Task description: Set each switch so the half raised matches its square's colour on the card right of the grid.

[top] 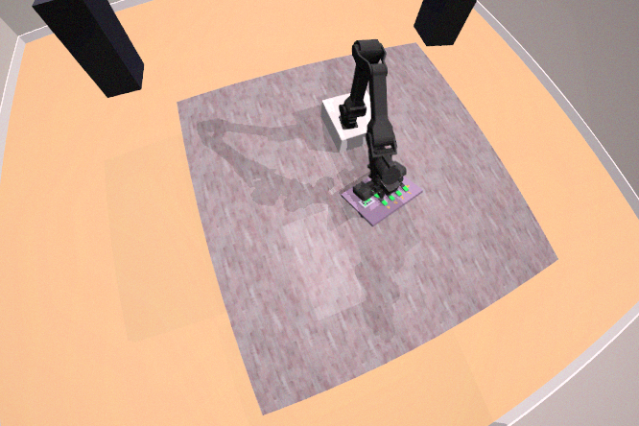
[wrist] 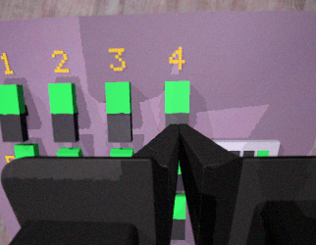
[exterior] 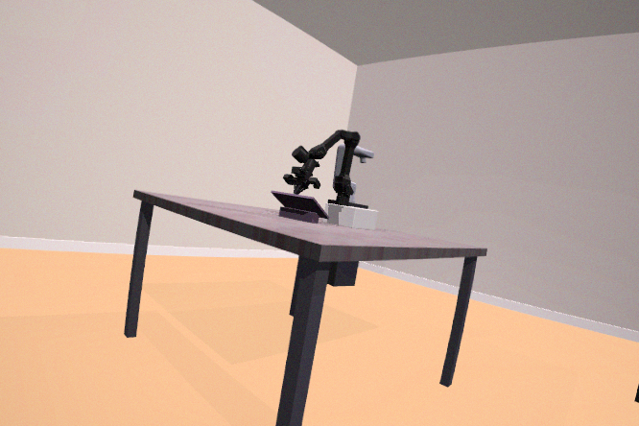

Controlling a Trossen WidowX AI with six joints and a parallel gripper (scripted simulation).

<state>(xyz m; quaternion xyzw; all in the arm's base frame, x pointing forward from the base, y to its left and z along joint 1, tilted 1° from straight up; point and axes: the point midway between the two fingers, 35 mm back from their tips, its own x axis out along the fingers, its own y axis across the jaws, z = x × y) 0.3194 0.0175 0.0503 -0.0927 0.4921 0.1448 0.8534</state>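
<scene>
Your gripper [top: 379, 195] [exterior: 297, 191] [wrist: 178, 131], clenched on nothing, hovers by column 4's far switch [wrist: 177, 100]. Past that switch, you have a yellow 4 on the purple panel [top: 375, 215] [exterior: 300, 201] [wrist: 260, 59] before its far edge; the card [wrist: 276, 147] lies alongside, partly hidden.

The black arm [top: 378, 101] [exterior: 346, 165] rises from its base, bends sharply at a high elbow [top: 368, 49] [exterior: 348, 136], and slopes down along its forearm [top: 379, 101] [exterior: 330, 144] to the wrist. The jaws [top: 380, 196] [exterior: 297, 191] hang low, angled downward, at the end of the arm. They are closed on nothing, their dark, tapered fingertips meeting in a narrow point in the wrist view.
</scene>
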